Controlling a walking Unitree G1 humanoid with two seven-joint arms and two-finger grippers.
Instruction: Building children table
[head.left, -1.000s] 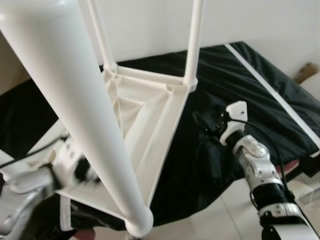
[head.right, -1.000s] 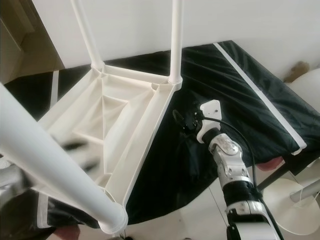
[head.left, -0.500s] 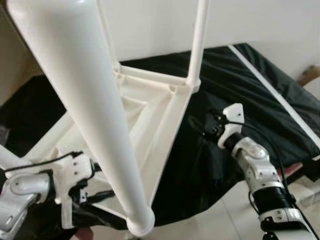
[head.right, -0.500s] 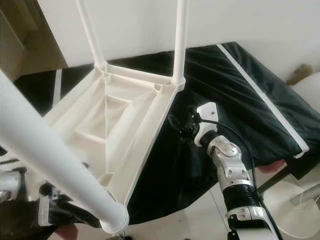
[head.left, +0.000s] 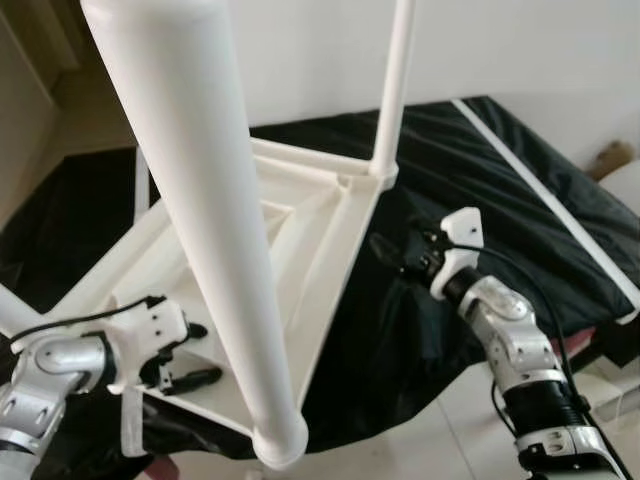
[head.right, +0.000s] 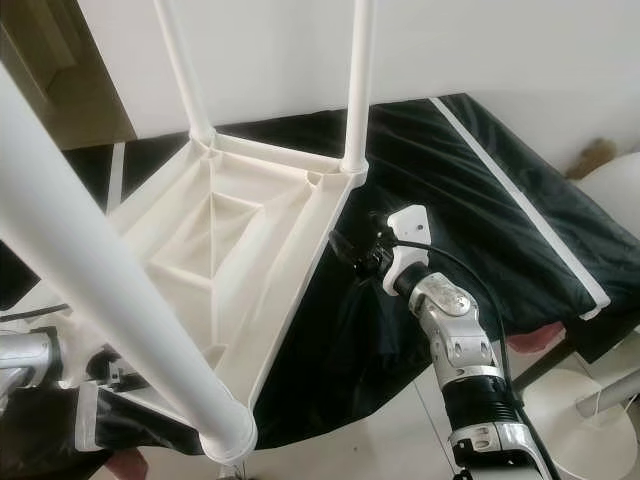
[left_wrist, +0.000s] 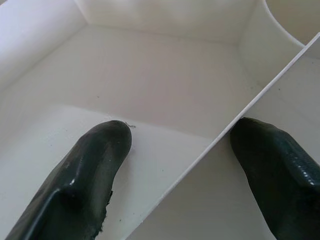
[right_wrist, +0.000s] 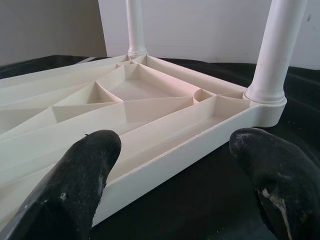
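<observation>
The white children's table (head.right: 240, 240) lies upside down on a black sheet (head.right: 470, 190), ribbed underside up, legs rising; the nearest leg (head.left: 215, 250) crosses the head views from upper left to bottom. The left gripper (head.left: 190, 355) sits at 8 o'clock over the near corner; its wrist view shows open fingers (left_wrist: 85, 175) straddling a thin rib. The right gripper (head.right: 345, 250) hovers open at 3 o'clock, just beside the side rim, facing a corner leg (right_wrist: 277, 55). Behind stands a white wall (head.right: 500, 40); pale floor tiles (head.right: 400, 440) lie below.
</observation>
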